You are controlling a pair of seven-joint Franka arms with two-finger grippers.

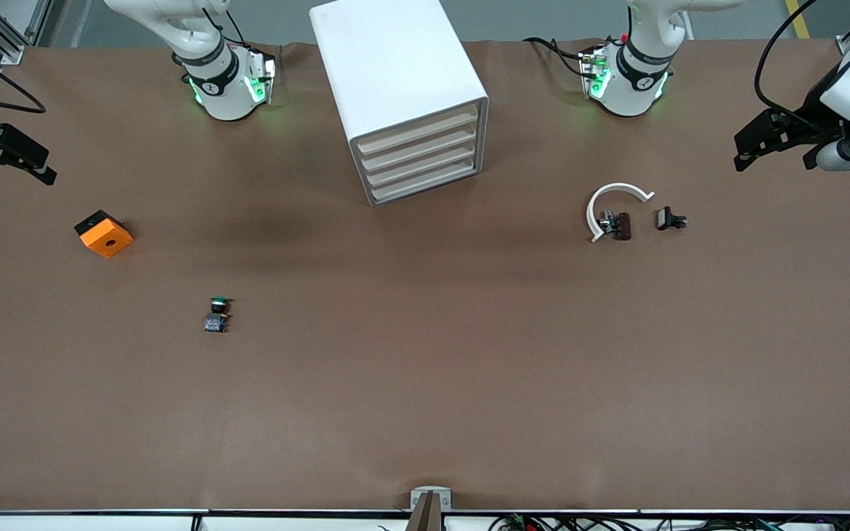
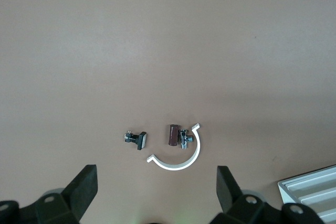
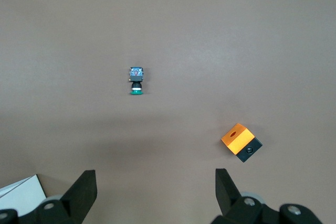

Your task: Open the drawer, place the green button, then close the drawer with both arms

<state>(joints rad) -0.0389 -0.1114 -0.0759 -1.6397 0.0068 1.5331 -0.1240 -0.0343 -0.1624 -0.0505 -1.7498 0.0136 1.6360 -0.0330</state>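
The white cabinet (image 1: pixel 395 74) stands between the two arm bases, and its four cream-fronted drawers (image 1: pixel 419 144) are all pushed in. The button (image 1: pixel 216 315), with its green cap and blue-grey body, lies on the brown table nearer the front camera, toward the right arm's end. It also shows in the right wrist view as the button (image 3: pixel 137 80), apart from the fingers. My right gripper (image 1: pixel 15 173) hangs open and empty over the right arm's end of the table. My left gripper (image 1: pixel 774 156) hangs open and empty over the left arm's end. Wide-open jaws show in both wrist views, for the left gripper (image 2: pixel 156 187) and the right gripper (image 3: pixel 155 190).
An orange cube (image 1: pixel 104 233) with a black hole lies near the right gripper's end. A white curved strip (image 1: pixel 613 203), a dark-brown part (image 1: pixel 622 225) and a small black part (image 1: pixel 668 219) lie toward the left arm's end. The cabinet's drawer corner (image 2: pixel 312 195) shows in the left wrist view.
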